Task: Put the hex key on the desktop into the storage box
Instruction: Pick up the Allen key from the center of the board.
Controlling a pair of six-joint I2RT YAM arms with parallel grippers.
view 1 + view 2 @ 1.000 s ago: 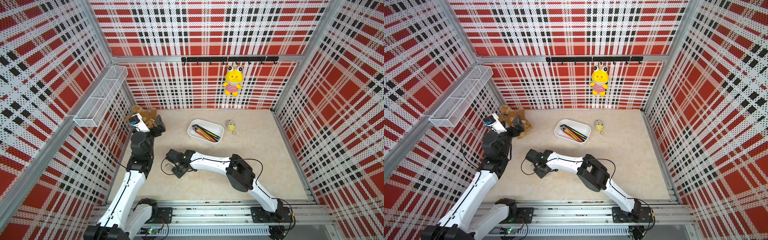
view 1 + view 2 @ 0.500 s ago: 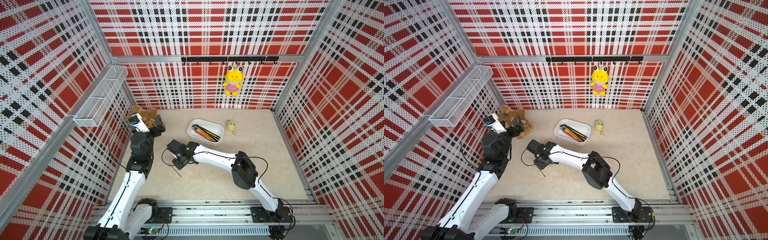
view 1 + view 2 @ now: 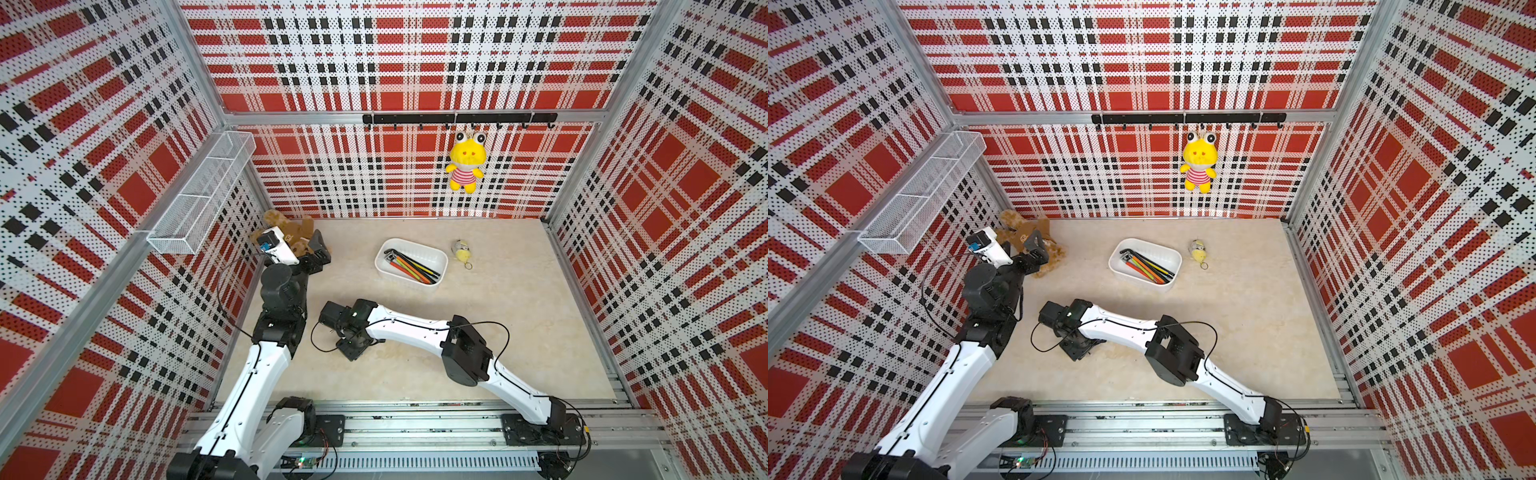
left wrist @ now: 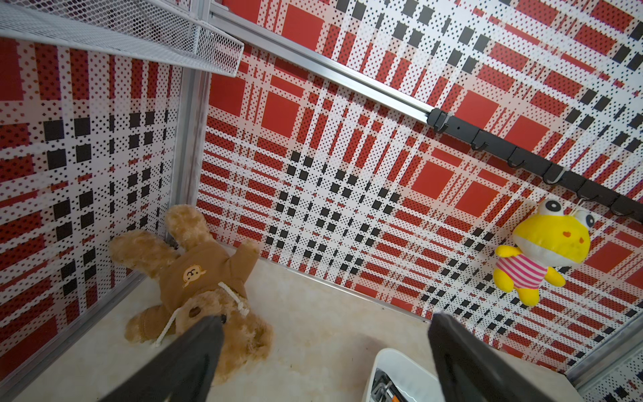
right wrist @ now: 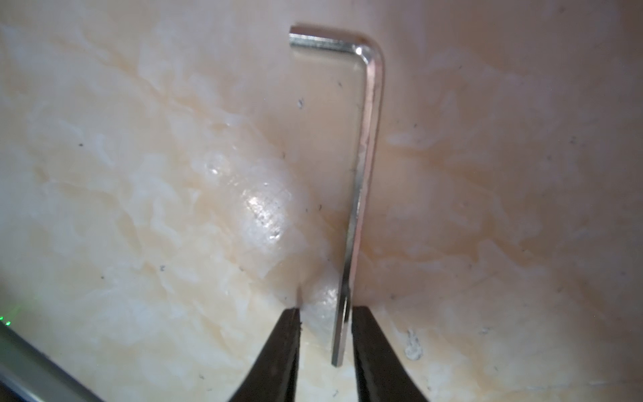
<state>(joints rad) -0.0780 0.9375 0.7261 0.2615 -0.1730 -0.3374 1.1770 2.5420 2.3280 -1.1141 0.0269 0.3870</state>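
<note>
- Both top views: one shallow white plastic storage box; right arm shifted slightly since half a second ago.
- Left wrist: left jaws wide apart, empty.
- Right wrist: one silver L-shaped hex key flat on cream worktop, shank between parted right jaws.

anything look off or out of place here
One bare silver hex key lies loose on the desktop, straddled by the open right gripper, while the coloured keys sit in the storage box. The teddy bear sprawls in a corner.

We count one loose hex key, one storage box, one teddy, one frog plush, one keychain toy, one basket.
</note>
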